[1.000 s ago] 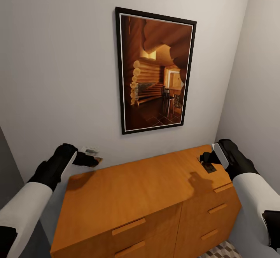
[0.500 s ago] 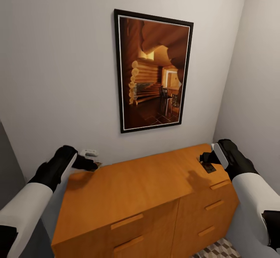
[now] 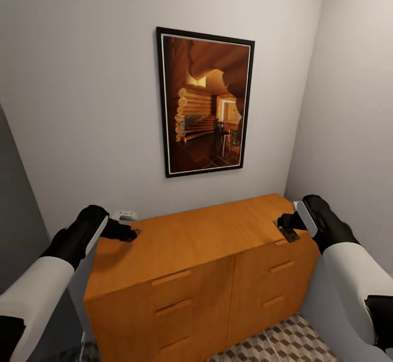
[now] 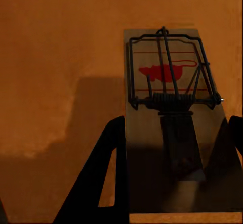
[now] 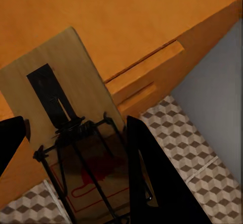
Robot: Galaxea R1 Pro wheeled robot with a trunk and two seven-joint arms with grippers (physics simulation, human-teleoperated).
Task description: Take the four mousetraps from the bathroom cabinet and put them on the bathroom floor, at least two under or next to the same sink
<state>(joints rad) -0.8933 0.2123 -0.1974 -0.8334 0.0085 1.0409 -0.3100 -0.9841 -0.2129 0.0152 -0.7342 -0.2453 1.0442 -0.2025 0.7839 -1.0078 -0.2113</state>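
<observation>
My left gripper (image 3: 126,234) is shut on a mousetrap (image 4: 172,128), a tan board with a black wire bail and a red print. It hangs over the left end of the orange-brown cabinet (image 3: 191,242). In the left wrist view the gripper (image 4: 174,168) has a black finger (image 4: 106,178) at each long side of the board. My right gripper (image 3: 285,225) is shut on a second mousetrap (image 3: 290,235) at the cabinet's right front corner. In the right wrist view this mousetrap (image 5: 61,87) sits between the gripper's (image 5: 81,158) fingers (image 5: 157,183), above the cube-patterned bathroom floor (image 5: 197,148).
A framed picture (image 3: 204,100) of a log interior hangs on the grey wall above the cabinet. A small white shape shows by my left gripper. A wall closes in at the right. Patterned floor tiles (image 3: 273,345) show below the drawer fronts (image 3: 169,307).
The whole head view has shifted: the cabinet and picture sit farther off and more to the left, and more floor shows. Both grippers keep their mousetraps and their places in the picture.
</observation>
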